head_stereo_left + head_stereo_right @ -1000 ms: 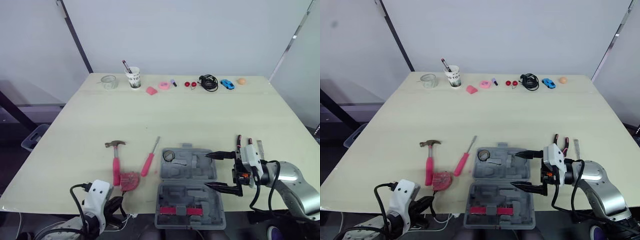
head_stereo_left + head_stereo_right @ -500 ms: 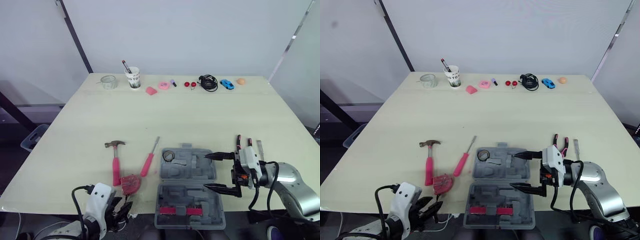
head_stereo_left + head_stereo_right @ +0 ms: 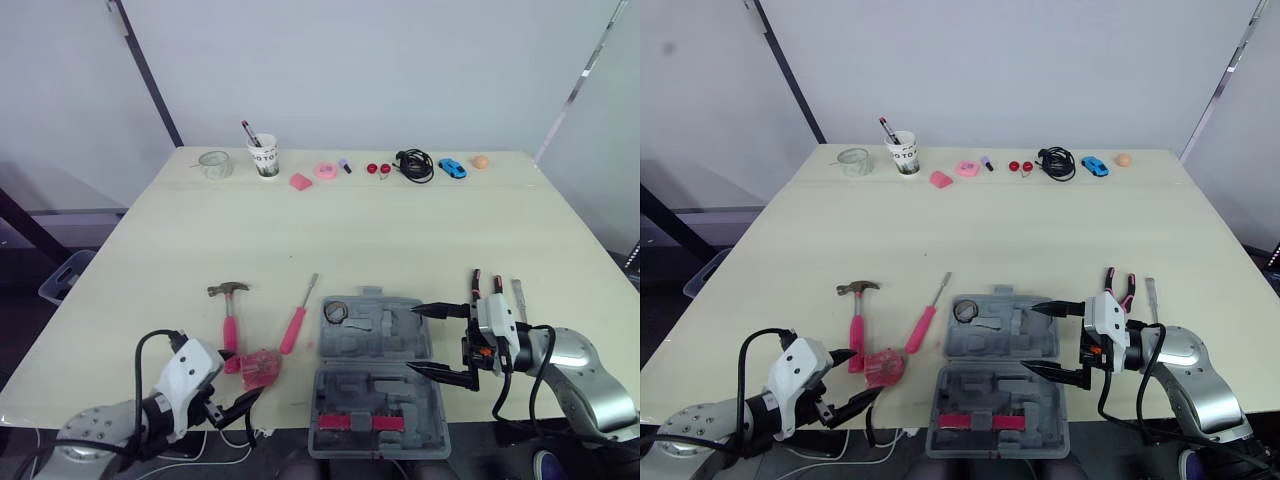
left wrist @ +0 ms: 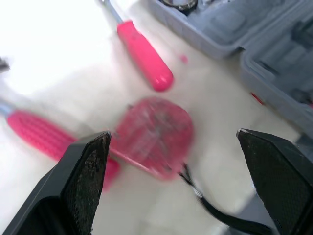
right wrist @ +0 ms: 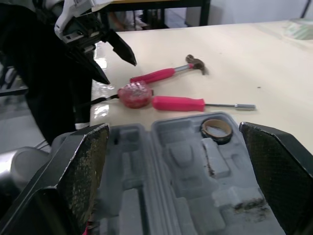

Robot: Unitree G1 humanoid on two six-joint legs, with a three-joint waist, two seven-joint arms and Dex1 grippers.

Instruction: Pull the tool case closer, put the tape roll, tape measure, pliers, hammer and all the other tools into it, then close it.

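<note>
The grey tool case (image 3: 375,375) lies open near the table's front edge, with the tape roll (image 3: 336,311) in its far half. Left of it lie a pink screwdriver (image 3: 296,322), a pink-handled hammer (image 3: 230,320) and a pink tape measure (image 4: 154,137). My left gripper (image 3: 243,378) is open at the front edge, its fingers either side of the tape measure without touching it. My right gripper (image 3: 412,338) stands open over the case's right side, holding nothing. The pliers (image 3: 485,290) lie on the table behind it, beside a small metal tool (image 3: 518,296).
Along the far edge stand a glass jar (image 3: 213,163), a paper cup with pens (image 3: 265,155), small pink items (image 3: 326,170), a black cable (image 3: 418,165), a blue toy car (image 3: 454,168) and an orange ball (image 3: 481,161). A red strip (image 3: 372,422) sits in the case's near half.
My left gripper has opened and risen a little beside the tape measure. The right gripper has stayed put.
</note>
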